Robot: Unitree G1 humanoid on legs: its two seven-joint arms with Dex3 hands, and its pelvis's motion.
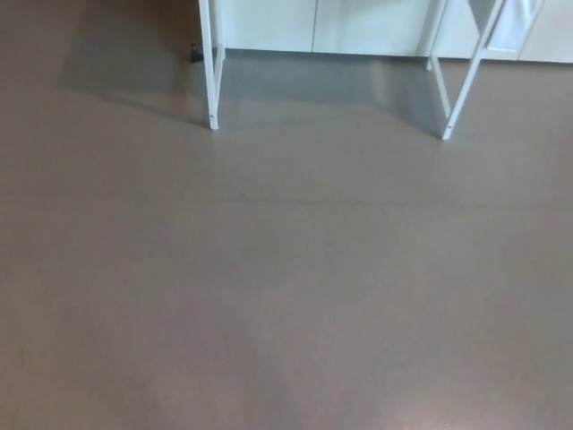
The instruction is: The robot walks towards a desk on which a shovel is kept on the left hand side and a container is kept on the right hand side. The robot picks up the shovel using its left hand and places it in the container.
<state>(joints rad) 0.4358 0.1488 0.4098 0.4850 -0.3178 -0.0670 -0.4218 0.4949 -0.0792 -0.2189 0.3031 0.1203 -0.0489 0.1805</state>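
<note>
floor [286, 287]: grey-brown, smooth, fills most of the view, faint seam running across. white legs: one at upper left [211, 72], one at upper right [464, 85], both standing on the floor. pale cabinet fronts [269, 22] along the top edge, behind the legs.

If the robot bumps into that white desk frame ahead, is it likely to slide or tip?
Only the thin white desk legs show, so the frame is probably light for its size. They stand on a smooth grey floor, so a push would likely make it slide rather than grip. The top is out of view, so tipping risk cannot be judged.
</note>
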